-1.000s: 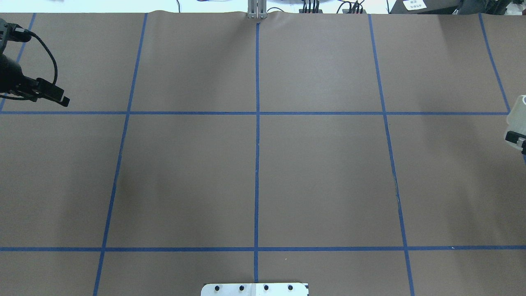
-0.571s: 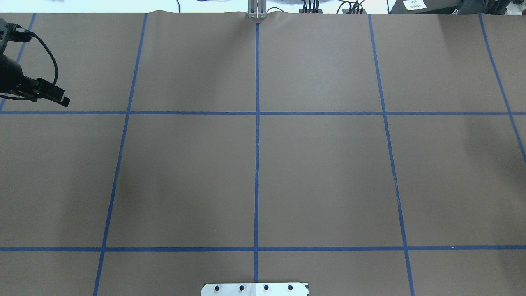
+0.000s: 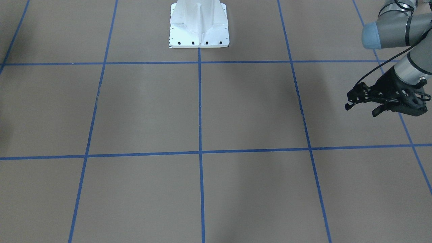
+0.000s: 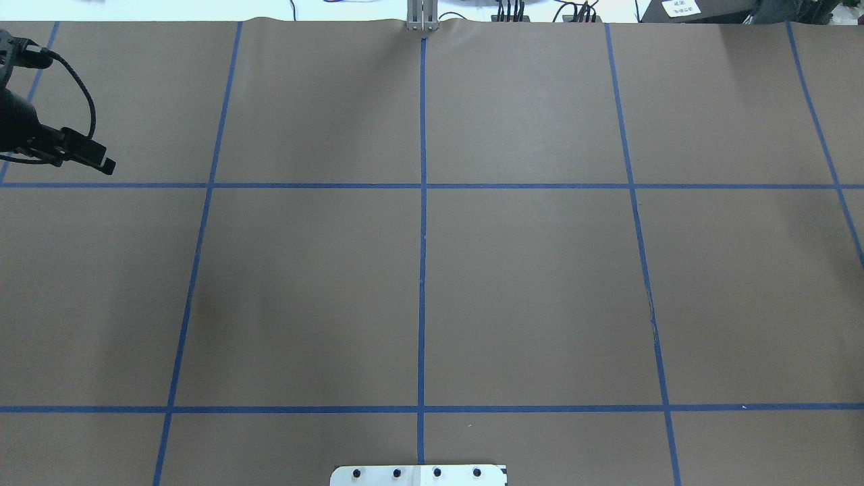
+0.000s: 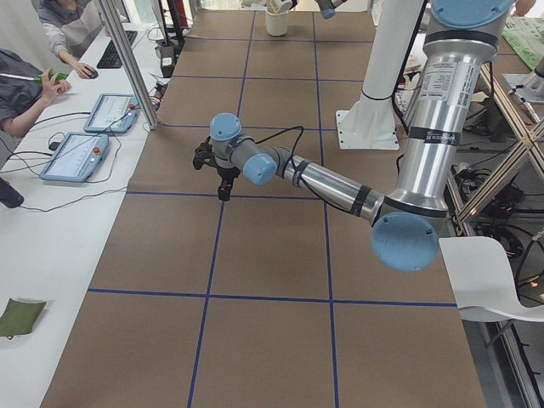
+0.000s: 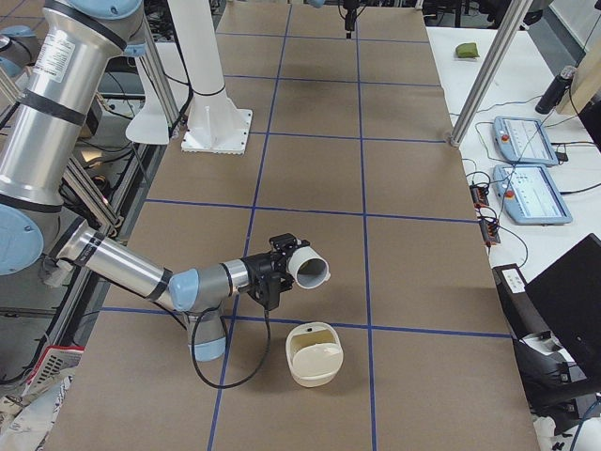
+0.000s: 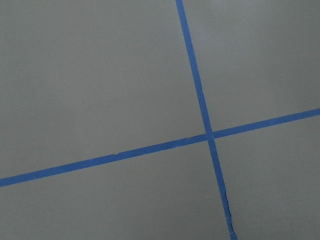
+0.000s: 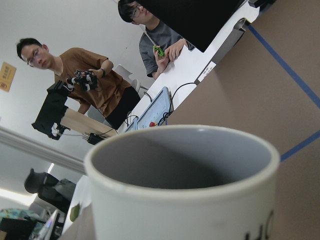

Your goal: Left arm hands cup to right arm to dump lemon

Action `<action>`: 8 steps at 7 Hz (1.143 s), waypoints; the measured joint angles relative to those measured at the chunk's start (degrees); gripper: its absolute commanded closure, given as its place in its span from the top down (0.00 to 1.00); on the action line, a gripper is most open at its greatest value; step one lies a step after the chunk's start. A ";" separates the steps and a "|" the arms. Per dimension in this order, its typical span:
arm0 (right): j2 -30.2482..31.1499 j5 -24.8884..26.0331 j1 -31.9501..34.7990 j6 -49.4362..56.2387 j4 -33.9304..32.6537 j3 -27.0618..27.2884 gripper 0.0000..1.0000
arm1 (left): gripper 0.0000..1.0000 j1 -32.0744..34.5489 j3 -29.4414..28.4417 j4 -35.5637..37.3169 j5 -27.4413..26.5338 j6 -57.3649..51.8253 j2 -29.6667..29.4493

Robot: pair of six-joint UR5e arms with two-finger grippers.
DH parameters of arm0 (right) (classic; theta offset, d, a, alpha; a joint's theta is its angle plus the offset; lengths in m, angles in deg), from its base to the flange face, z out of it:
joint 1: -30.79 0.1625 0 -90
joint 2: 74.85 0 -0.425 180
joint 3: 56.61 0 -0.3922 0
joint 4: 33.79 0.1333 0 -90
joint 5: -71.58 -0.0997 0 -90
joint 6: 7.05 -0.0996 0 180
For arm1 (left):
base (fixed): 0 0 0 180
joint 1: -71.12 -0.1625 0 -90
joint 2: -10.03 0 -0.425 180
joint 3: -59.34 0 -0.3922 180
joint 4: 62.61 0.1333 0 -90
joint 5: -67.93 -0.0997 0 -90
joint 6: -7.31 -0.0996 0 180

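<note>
The cup (image 6: 309,267) is held up, tipped on its side, in the right gripper (image 6: 281,268), near the worktop's right end and close to a cream tub (image 6: 315,354). Those fingers clamp it. The left gripper (image 3: 361,108) hovers by the left edge — fingers spread, seemingly empty.

Obstructions and cut-offs noted.
Cup (image 8: 185,200) runs off the right wrist view's lower edge, lettering (image 8: 260,229) truncated; right end effector (image 6: 286,266): fingers small, but holding the cup; left end effector (image 4: 101,160) cropped overhead.
</note>
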State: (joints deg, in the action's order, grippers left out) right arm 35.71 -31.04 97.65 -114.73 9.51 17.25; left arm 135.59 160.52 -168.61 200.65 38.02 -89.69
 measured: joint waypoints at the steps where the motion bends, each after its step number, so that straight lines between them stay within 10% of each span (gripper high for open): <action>1: -1.49 0.08 1.18 -6.91 3.03 -2.58 0.04 | 1.00 0.03 0.09 0.00 0.00 0.01 0.00; 6: -4.62 2.14 9.61 -40.34 8.89 -7.26 0.05 | 1.00 0.04 0.32 0.00 0.00 0.01 -0.09; 8: -4.80 10.39 10.40 -55.77 12.42 -9.57 0.07 | 1.00 0.08 0.87 0.00 0.01 0.04 0.00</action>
State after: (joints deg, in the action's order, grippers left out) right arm 30.91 -20.65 108.05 -170.50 21.92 7.68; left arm 135.68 161.38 -168.61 200.66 38.06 -89.69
